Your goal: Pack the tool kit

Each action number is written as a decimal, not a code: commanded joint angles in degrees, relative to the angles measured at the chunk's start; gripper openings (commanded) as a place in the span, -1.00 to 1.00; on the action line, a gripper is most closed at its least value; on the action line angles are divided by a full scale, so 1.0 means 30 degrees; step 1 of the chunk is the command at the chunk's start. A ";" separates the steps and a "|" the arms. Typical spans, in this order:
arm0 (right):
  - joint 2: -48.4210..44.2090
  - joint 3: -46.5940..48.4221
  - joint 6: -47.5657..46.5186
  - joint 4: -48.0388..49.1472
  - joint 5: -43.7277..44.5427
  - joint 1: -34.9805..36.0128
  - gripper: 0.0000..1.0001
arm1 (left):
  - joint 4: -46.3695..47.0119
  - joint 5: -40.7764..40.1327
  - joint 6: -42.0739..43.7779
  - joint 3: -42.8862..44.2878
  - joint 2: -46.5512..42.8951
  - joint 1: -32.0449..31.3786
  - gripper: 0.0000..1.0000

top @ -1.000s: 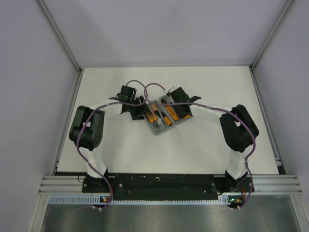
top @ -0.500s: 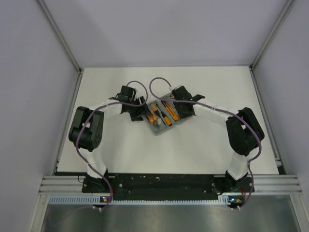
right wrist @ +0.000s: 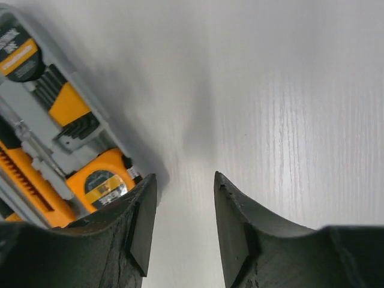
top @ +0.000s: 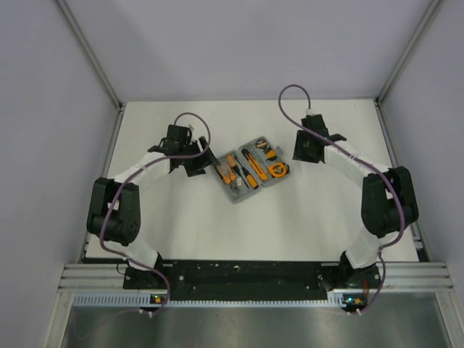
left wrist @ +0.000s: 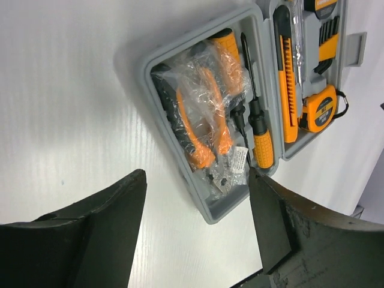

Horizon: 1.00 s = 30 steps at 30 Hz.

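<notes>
The tool kit [top: 235, 194] lies open and flat at the table's middle, a grey case [left wrist: 207, 207] with both halves filled. Orange-handled pliers [left wrist: 201, 114] in a clear bag fill one half. A screwdriver [left wrist: 259, 135], an orange knife [left wrist: 287, 78] and a round tape measure [left wrist: 321, 107] sit in the slots beside it. My left gripper [top: 196, 164] hovers just left of the case, open and empty [left wrist: 198, 204]. My right gripper [top: 300, 154] hangs just right of the case, open over bare table [right wrist: 183, 201]. The tape measure [right wrist: 101, 182] shows next to its left finger [right wrist: 141, 219].
White table top [top: 304, 217] with metal rails at the sides and front. Purple cables loop above both wrists. An orange hex-key holder [right wrist: 66, 103] sits in the case half nearest the right gripper.
Both grippers have drawn back from the case, the left one leftward and the right one to the right and back. Both pairs of jaws have opened wider. The case now lies uncovered.
</notes>
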 commanded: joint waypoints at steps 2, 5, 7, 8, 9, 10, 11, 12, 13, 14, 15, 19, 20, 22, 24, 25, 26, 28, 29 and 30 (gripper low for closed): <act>0.2425 0.1375 0.1012 0.0832 -0.2115 -0.1047 -0.19 | 0.0389 -0.2009 -0.0494 -0.1611 -0.1928 0.0483 0.45; 0.3218 0.1874 0.0747 0.0803 -0.2264 -0.1047 -0.24 | 0.0156 -0.2831 -0.0758 -0.2345 -0.1784 0.0659 0.40; 0.3686 0.2021 0.0572 0.0744 -0.2526 -0.1047 -0.25 | 0.0125 -0.3066 -0.0963 -0.2638 -0.1520 0.0659 0.38; 0.3834 0.2022 0.0484 0.0715 -0.2730 -0.0989 -0.26 | 0.0096 -0.3125 -0.1022 -0.2697 -0.1403 0.0688 0.37; 0.3922 0.2051 0.0396 0.0686 -0.2762 -0.0843 -0.27 | 0.0125 -0.3126 -0.1081 -0.2785 -0.1315 0.0689 0.37; 0.3981 0.2022 0.0279 0.0715 -0.2704 -0.0667 -0.27 | 0.0125 -0.3213 -0.1081 -0.2844 -0.1198 0.0689 0.36; 0.4011 0.2022 0.0220 0.0657 -0.2674 -0.0434 -0.27 | 0.0096 -0.3329 -0.1110 -0.2844 -0.1080 0.0689 0.36; 0.4069 0.1964 0.0191 0.0598 -0.2645 -0.0228 -0.27 | 0.0038 -0.3389 -0.1081 -0.2786 -0.0934 0.0689 0.36; 0.4070 0.1934 0.0248 0.0598 -0.2703 0.0006 -0.27 | -0.0020 -0.3476 -0.1023 -0.2728 -0.0759 0.0689 0.36; 0.4099 0.1934 0.0278 0.0453 -0.2790 0.0298 -0.27 | -0.0079 -0.3535 -0.0965 -0.2640 -0.0554 0.0689 0.35; 0.4099 0.1876 0.0423 0.0393 -0.2704 0.0504 -0.28 | -0.0167 -0.3536 -0.0964 -0.2552 -0.0349 0.0689 0.35; 0.3778 0.1321 0.0775 -0.0075 -0.1741 0.1734 -0.28 | -0.0109 -0.3332 -0.0847 -0.2230 0.0617 0.0689 0.34; 0.3661 0.1174 0.0892 -0.0192 -0.1301 0.1998 -0.28 | -0.0109 -0.3186 -0.0789 -0.2084 0.0910 0.0689 0.33; 0.3368 0.0822 0.1302 -0.0514 -0.0422 0.2467 -0.28 | -0.0225 -0.2980 -0.0671 -0.1733 0.1379 0.0689 0.32; 0.3105 0.0442 0.1595 -0.0633 0.0310 0.2877 -0.28 | -0.0168 -0.2833 -0.0554 -0.1614 0.1615 0.0689 0.31; 0.3016 0.0295 0.1771 -0.0691 0.0633 0.3082 -0.28 | -0.0197 -0.2833 -0.0438 -0.1556 0.1732 0.0689 0.30; 0.2986 0.0235 0.1859 -0.0749 0.0898 0.3258 -0.28 | -0.0226 -0.2862 -0.0437 -0.1468 0.1820 0.0689 0.30; 0.2899 0.0322 0.1919 -0.0954 0.1572 0.3581 -0.27 | -0.0255 -0.2774 -0.0290 -0.1380 0.1880 0.0689 0.29; 0.2869 0.0352 0.2006 -0.1071 0.1893 0.3669 -0.28 | -0.0400 -0.2861 -0.0232 -0.1292 0.1880 0.0689 0.29; 0.2724 0.0468 0.2094 -0.1275 0.2302 0.3670 -0.28 | -0.0518 -0.3007 -0.0203 -0.1234 0.1851 0.0718 0.29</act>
